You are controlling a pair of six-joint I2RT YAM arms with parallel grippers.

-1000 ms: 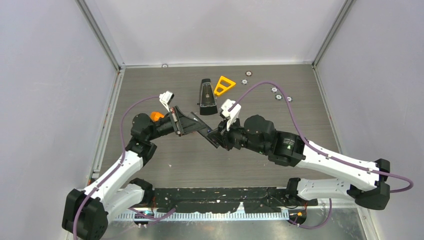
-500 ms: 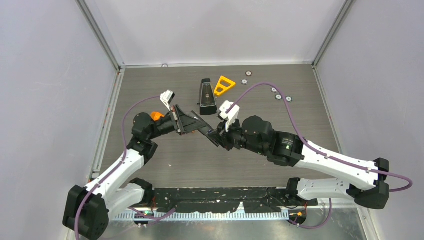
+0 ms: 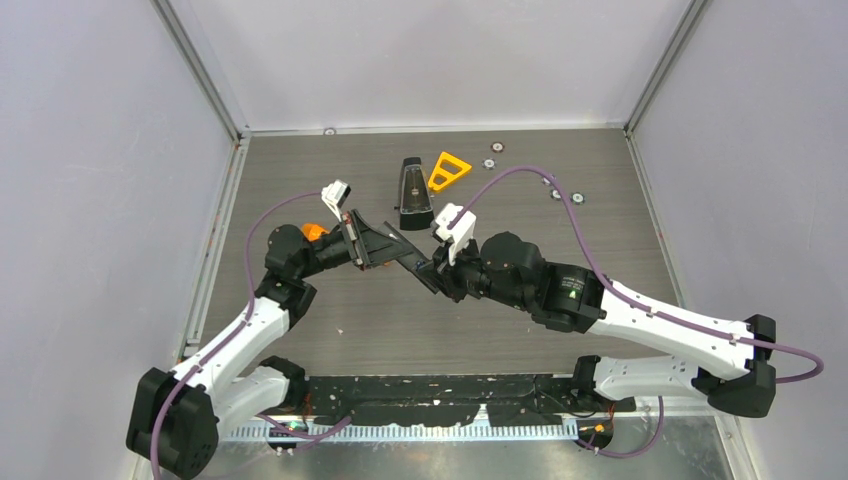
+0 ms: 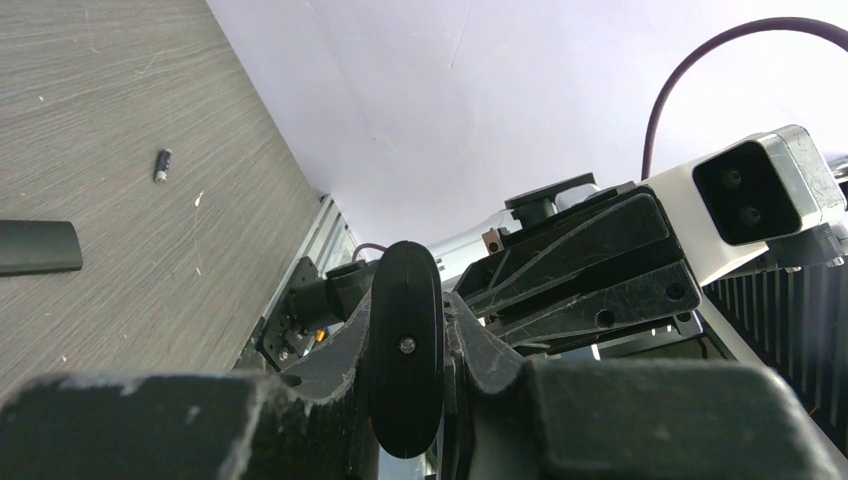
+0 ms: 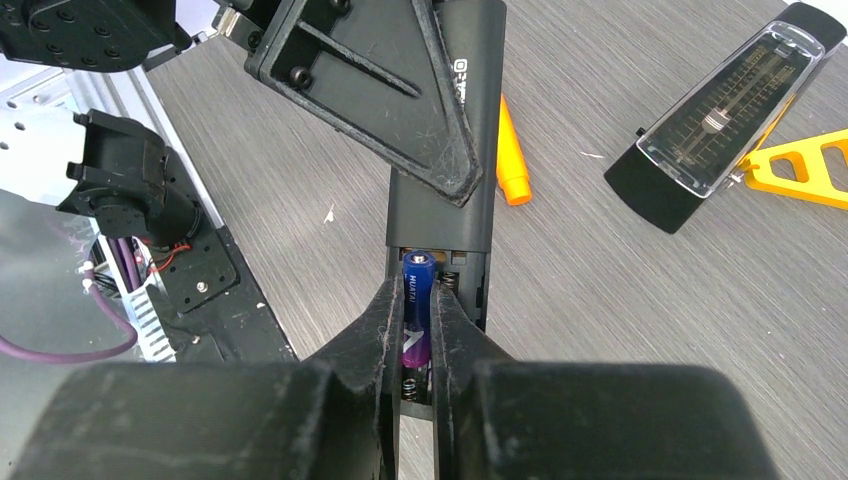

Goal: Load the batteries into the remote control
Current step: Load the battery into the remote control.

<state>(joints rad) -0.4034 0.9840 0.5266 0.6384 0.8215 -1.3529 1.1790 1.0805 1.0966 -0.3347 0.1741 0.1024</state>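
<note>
A grey wood-grain table [image 3: 380, 330] sits enclosed by plain pale lavender walls [image 3: 430, 60] on three sides, metal frame posts [image 3: 200, 70] marking the back corners, under soft, even light.

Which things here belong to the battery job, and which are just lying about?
Job: slim black bar remote control; purple-blue cylinder battery in the right claw; tiny loose cylinder, probably a battery.
Lying about: tapered black clear-fronted case; yellow plastic triangle; orange cone; small round silver discs.
</note>
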